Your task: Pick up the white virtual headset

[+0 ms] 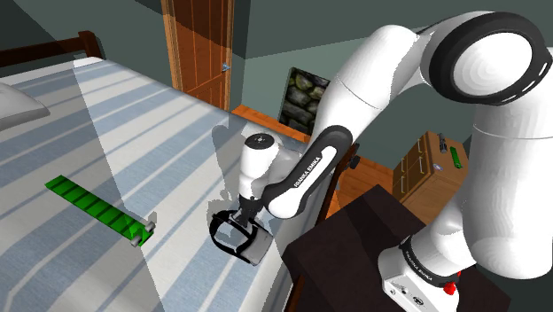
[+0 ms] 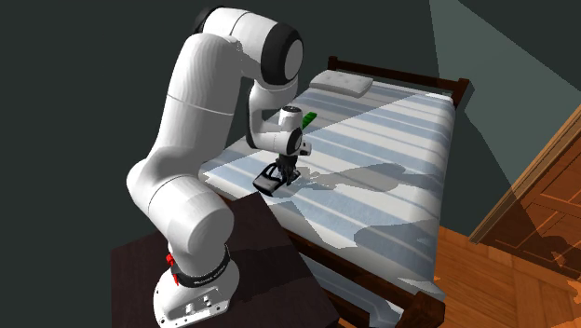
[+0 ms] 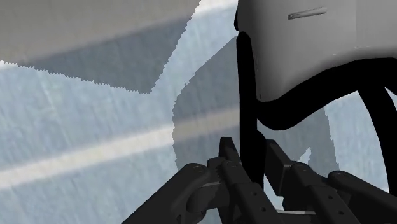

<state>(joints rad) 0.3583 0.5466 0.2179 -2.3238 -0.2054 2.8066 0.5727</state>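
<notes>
The headset point(image 1: 251, 247) has a pale grey-white body and a black strap loop, and it lies on the striped bed cover point(image 1: 106, 133) near the bed's edge, beside the stand. My gripper point(image 1: 241, 222) points down over it from above. In the wrist view my gripper point(image 3: 250, 156) has its two black fingers point(image 3: 224, 151) clasped on the thin black strap point(image 3: 245, 83), with the headset's pale body point(image 3: 305, 44) just beyond. In the second exterior view the headset point(image 2: 267, 184) sits tilted under my gripper point(image 2: 282, 172). I cannot tell whether it still touches the cover.
A long green ribbed bar point(image 1: 93, 206) lies on the bed toward the shoulder view's left. A pillow point(image 2: 342, 84) sits at the headboard. The dark stand point(image 1: 354, 239) abuts the bed. A wooden door point(image 1: 199, 44) and a small dresser point(image 1: 425, 164) stand beyond.
</notes>
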